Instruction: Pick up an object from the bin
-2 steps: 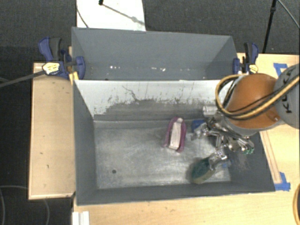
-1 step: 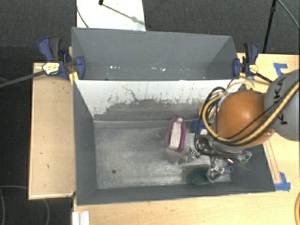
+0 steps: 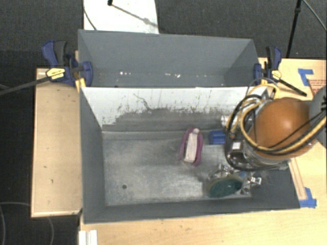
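My gripper (image 3: pixel 239 175) is low in the bin's front right corner, mostly hidden under the arm's orange dome. Right beneath it, touching its metal parts, lies a dark teal oval thing (image 3: pixel 224 189) on the bin floor near the front wall. A pink and purple oblong thing (image 3: pixel 191 146) lies on the floor at the middle of the bin, to the left of the gripper and apart from it. A small blue thing (image 3: pixel 216 137) sits by the back slope, partly hidden behind the arm's cables.
The arm with its orange dome and looped cables covers the right end of the bin. The bin's right and front walls stand close around the gripper. Bare grey floor stretches to the left of the pink thing.
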